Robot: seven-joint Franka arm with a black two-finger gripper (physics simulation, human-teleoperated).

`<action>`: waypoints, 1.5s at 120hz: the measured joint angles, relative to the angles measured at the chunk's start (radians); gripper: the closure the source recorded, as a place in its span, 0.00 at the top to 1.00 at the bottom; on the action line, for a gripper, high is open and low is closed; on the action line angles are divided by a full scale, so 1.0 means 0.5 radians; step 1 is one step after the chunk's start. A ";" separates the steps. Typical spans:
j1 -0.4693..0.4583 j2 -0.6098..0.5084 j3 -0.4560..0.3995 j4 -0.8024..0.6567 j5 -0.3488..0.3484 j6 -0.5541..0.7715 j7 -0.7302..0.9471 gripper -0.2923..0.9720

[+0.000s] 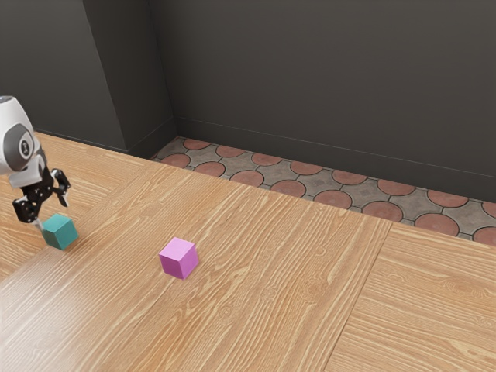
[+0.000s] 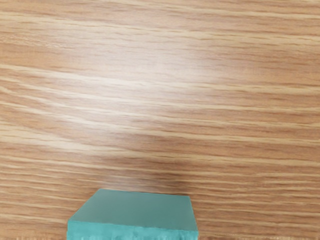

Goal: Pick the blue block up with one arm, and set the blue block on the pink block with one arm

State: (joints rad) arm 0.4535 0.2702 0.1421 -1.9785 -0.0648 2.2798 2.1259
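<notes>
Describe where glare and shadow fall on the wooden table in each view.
Exterior view: a pale sheen washes the table near the teal block; the pink block casts only a faint shadow at its base. Wrist view: a bright glare patch whitens the wood beyond the teal block, and a soft dark shadow lies along its far edge.

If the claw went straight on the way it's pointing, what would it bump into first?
Probably the teal block. The claw points down, and the wrist view shows that block just under the hand. Depth is unclear, so it might touch the table beside it instead.
</notes>
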 joint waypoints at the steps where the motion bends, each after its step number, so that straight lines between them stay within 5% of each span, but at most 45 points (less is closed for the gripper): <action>1: 0.003 0.007 0.000 0.006 -0.002 0.000 0.006 0.77; 143: 0.133 0.488 -0.016 0.348 -0.193 -0.011 0.381 0.77; 162: 0.121 0.482 -0.020 0.348 -0.223 -0.010 0.397 0.55; 180: 0.111 0.281 -0.071 0.255 -0.249 -0.026 0.407 0.48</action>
State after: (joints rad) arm 0.5088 0.4106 0.1066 -1.8512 -0.1896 2.2667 2.3293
